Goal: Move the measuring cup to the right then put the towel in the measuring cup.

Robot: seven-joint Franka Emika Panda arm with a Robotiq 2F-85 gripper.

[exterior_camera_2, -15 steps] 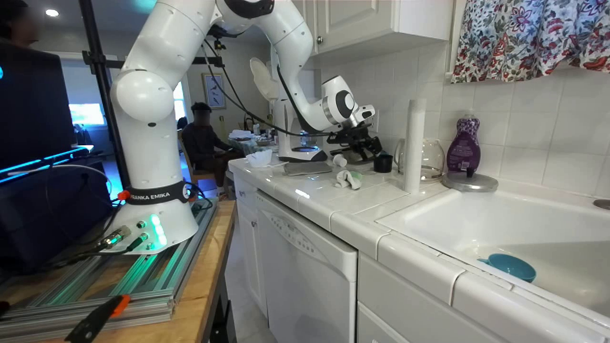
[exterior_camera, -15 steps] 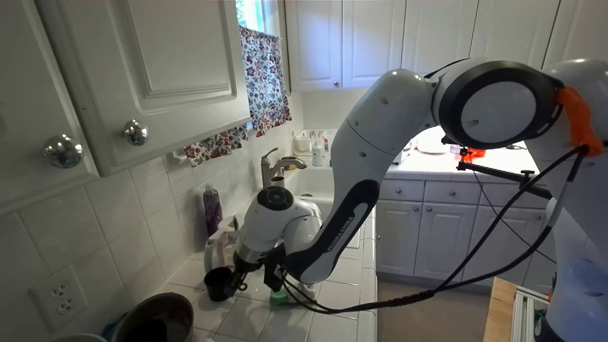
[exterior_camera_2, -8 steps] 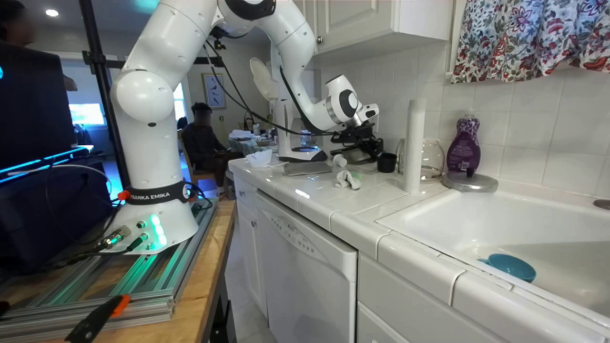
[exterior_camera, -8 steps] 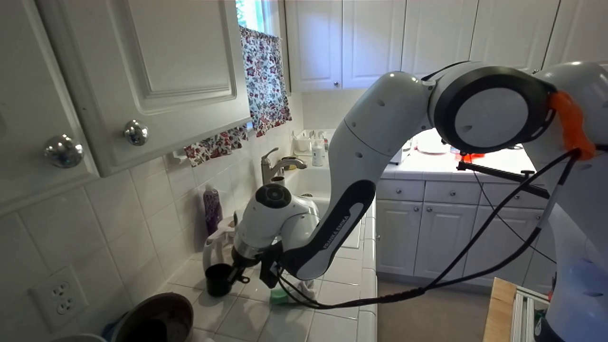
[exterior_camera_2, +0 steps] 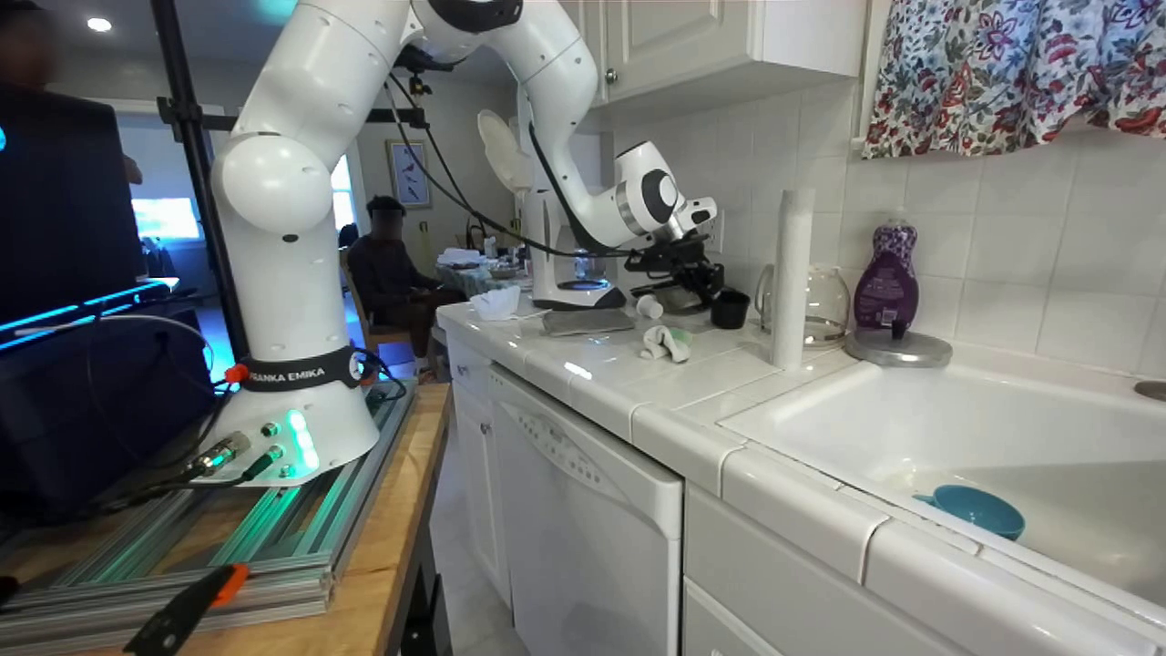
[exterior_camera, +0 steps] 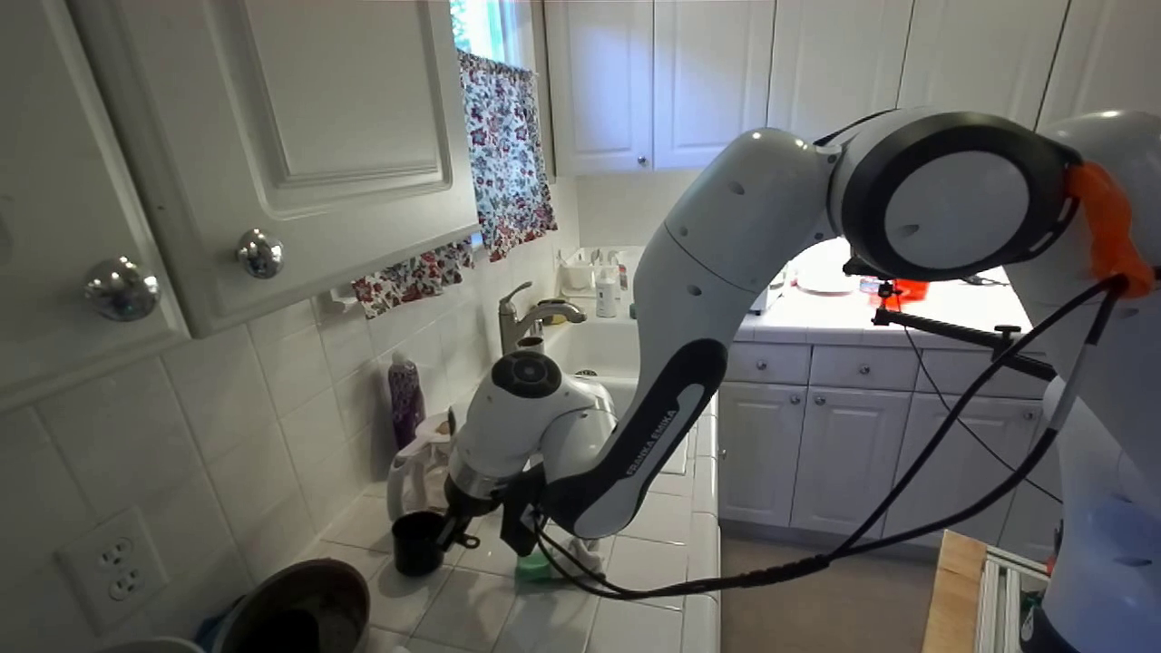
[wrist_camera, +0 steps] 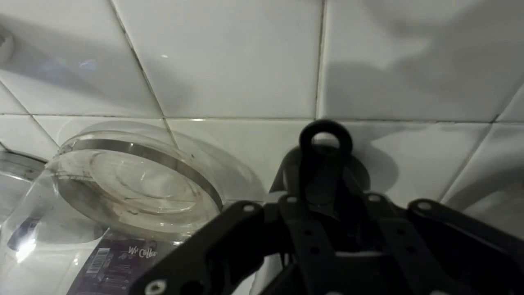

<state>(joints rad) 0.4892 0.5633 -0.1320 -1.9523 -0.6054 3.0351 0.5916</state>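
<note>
The first step, moving the measuring cup [exterior_camera: 418,546] to the right, is in hand. The jaws pinch its short handle [wrist_camera: 326,125]: in the wrist view they stand close on either side of it, the looped end poking out past them. The cup is upright at the tiled table [exterior_camera_2: 720,375], near the glass carafe [exterior_camera_2: 824,305] but apart from it. Whether its base rests on the tiles or hangs just clear of them is hard to tell from these angles.

The towel [exterior_camera_2: 667,343] lies crumpled on the table, clear of the cup, so the second step is not yet begun. As I judge it, the next move calls for carrying or sliding the cup sideways, mouth up and away from the carafe, then setting it steady and letting go of the handle before going for the cloth.

Only the wrist view makes the hold on the handle plain, yet it shows nothing of the towel. Both exterior views show that cloth; a black cable [exterior_camera: 782,572] crosses in front of it in an exterior view. The blue cup [exterior_camera_2: 975,512] in the sink [exterior_camera_2: 1048,401] appears in an exterior view and nowhere else.
</note>
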